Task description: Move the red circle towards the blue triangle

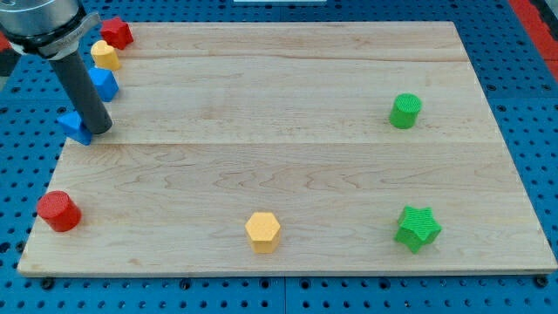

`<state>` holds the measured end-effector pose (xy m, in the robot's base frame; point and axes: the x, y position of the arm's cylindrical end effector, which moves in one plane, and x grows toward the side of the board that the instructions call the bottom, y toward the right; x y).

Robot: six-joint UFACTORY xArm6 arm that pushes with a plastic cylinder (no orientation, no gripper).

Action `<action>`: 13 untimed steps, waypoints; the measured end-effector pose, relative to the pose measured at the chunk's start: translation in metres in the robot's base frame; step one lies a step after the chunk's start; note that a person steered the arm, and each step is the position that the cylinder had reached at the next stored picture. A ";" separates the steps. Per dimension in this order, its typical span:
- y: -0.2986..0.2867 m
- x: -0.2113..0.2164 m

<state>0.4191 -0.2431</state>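
At the view's left edge, near the bottom corner of the wooden worktop, the red circle stands upright by itself, well apart from every other block. Above it, about halfway up the left edge, a blue block pokes out from behind the rod; it is probably the blue triangle, though the rod hides too much of it to be sure of the shape. My tip sits at the very end of the dark rod, down on the board and pressed against, or just beside, that blue block's right side; it is well apart from the red circle. There is no pincer on this arm, only the plain rod, so nothing is clasped or released; the rod merely touches or nearly touches the blue block. Just above the tip, a second blue block lies partly behind the rod, then a yellow block touching it from above, and a red block at the top left corner, the three forming a close chain along the edge. Moving right, a yellow hexagon rests near the bottom edge around the middle. Further right, a green cylinder stands in the upper right part, and a green star lies below it near the bottom right.
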 end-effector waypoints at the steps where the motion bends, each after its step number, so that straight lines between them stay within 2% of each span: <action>1: 0.025 0.014; 2: 0.057 0.100; 3: 0.044 0.171; 4: 0.010 0.183; 6: -0.034 0.164; 8: -0.045 0.111; 10: -0.016 0.154; 12: -0.014 0.098; 13: 0.012 0.103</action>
<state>0.5220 -0.2310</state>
